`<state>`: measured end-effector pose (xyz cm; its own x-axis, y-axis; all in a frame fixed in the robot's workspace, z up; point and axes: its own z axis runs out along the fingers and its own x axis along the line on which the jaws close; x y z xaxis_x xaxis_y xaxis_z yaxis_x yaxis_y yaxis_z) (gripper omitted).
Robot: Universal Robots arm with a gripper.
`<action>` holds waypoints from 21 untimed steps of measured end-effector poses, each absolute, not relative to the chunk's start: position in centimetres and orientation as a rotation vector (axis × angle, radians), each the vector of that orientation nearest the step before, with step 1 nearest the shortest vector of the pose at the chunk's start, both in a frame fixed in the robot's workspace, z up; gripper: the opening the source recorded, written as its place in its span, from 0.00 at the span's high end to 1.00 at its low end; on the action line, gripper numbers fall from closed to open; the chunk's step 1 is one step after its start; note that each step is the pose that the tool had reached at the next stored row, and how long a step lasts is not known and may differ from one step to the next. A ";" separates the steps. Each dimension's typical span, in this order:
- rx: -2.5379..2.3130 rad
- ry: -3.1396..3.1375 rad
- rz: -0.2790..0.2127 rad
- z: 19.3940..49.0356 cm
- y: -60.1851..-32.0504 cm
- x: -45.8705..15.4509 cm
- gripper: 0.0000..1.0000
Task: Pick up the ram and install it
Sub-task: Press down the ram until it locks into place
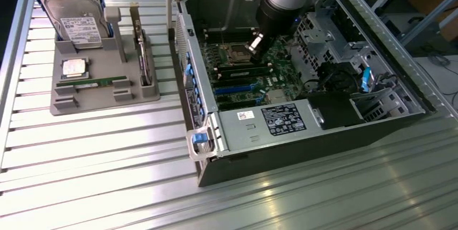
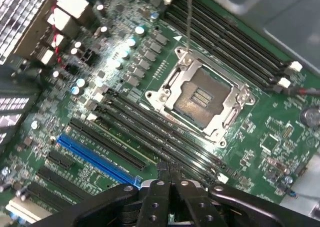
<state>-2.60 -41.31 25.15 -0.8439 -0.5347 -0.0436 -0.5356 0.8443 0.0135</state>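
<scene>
Exterior view: your tool (image 1: 256,45) hangs inside the case (image 1: 301,133) above the board; one ram (image 1: 94,83) lies well off, on the tray (image 1: 64,106).
Wrist view: tool (image 2: 170,174) shut, empty, directly over the slots (image 2: 150,132). Seating step, I judge; press down squarely.

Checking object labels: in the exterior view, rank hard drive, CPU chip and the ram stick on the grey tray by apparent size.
1. hard drive
2. ram stick, long but very thin
3. CPU chip; the last two are close, so their order is unsure.
</scene>
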 end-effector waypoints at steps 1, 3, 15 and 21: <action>-0.815 2.994 0.038 25.1 -41.3 -2.6 0.89; -0.755 3.009 0.037 25.1 -41.3 -2.6 0.89; -0.148 3.095 0.024 24.8 -41.3 -2.6 0.89; -0.005 3.098 0.021 24.7 -41.3 -2.6 0.89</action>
<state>-2.60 -41.31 24.71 -0.9990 -0.0030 -0.0437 -0.0036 0.9999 0.0135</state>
